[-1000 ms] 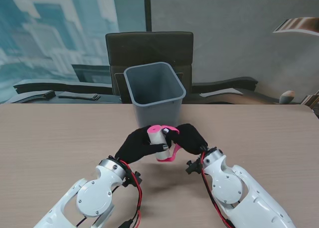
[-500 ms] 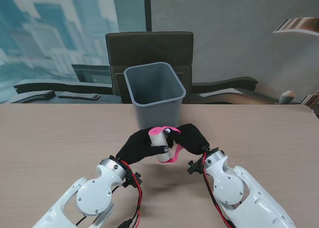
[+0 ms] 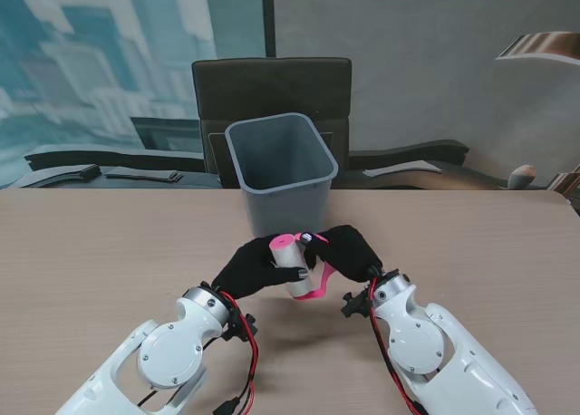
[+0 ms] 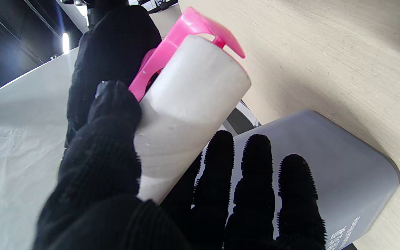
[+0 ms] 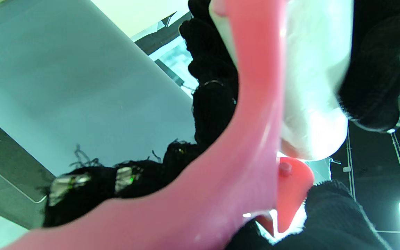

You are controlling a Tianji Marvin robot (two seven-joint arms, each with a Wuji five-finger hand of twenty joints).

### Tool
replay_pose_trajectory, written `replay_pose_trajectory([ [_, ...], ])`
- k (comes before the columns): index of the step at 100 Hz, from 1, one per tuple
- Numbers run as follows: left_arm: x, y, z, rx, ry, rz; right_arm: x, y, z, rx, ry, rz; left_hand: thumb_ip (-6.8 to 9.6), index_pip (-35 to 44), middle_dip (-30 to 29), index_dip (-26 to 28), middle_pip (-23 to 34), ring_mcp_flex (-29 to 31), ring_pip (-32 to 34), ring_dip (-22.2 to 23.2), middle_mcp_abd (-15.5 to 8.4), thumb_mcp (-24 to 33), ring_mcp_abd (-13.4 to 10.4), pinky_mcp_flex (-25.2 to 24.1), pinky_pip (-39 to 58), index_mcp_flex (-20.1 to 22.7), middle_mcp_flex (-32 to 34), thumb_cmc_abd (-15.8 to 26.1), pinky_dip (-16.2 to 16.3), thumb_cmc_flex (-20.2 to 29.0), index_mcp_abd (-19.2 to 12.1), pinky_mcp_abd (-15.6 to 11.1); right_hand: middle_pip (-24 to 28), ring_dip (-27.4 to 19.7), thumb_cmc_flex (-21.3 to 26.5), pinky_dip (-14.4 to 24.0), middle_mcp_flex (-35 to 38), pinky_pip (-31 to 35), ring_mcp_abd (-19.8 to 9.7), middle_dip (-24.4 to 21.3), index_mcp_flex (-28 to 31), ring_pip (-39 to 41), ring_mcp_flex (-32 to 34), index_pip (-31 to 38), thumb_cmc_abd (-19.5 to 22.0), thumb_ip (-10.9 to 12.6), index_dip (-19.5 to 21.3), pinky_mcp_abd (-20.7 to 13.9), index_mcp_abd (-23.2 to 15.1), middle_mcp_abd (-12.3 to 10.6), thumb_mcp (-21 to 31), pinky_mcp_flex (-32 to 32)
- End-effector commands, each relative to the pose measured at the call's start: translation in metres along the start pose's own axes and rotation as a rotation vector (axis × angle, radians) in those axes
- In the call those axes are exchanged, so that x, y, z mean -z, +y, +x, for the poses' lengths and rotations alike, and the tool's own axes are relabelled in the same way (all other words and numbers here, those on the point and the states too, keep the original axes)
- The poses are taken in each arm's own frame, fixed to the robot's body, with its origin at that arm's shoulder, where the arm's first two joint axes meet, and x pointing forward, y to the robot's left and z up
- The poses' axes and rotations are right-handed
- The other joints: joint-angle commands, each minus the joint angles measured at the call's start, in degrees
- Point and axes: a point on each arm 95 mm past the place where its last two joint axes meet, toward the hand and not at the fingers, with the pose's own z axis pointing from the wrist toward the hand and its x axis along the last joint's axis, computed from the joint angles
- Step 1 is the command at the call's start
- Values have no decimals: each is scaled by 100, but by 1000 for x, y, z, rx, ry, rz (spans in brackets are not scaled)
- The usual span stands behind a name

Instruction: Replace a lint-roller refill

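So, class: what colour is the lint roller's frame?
Pink; the lint roller's frame shows it best in the left wrist view, above the white refill roll.

Both black-gloved hands are raised together just in front of the grey bin [image 3: 281,172]: the left hand [image 3: 246,267] and right hand [image 3: 349,251] are closed around the lint roller [image 3: 292,261].

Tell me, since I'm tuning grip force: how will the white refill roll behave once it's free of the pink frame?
The white refill roll is a smooth cylinder, so it would probably roll if set on its side. It looks like wound paper, likely light and crushable. The left robot hand wraps it; the right robot hand holds the pink frame.
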Motion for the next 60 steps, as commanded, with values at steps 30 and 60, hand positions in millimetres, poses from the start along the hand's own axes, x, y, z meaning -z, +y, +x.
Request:
replay_pose_trajectory([
  [30, 3, 6, -4, 18, -12, -43, -1, -1, 8, -10, 25, -4, 363, 1163, 142, 184, 11, -7, 87, 79, -37, 607, -60, -23, 158, 474, -9, 715, -60, 789, -765, -107, 459, 160, 151, 51, 443, 1139, -1221, 41, 293, 702, -177, 17, 110, 263, -21, -846, 679, 810, -30, 289],
  [60, 6, 8, -3, 52, -23, -61, -1, -2, 8, -8, 25, -3, 358, 1154, 145, 199, 0, 14, 81, 81, -26, 628, -41, -13, 160, 501, 27, 720, -57, 761, -758, -97, 467, 164, 180, 49, 442, 1139, -1239, 41, 293, 700, -176, 16, 34, 272, -18, -861, 679, 795, 0, 290],
])
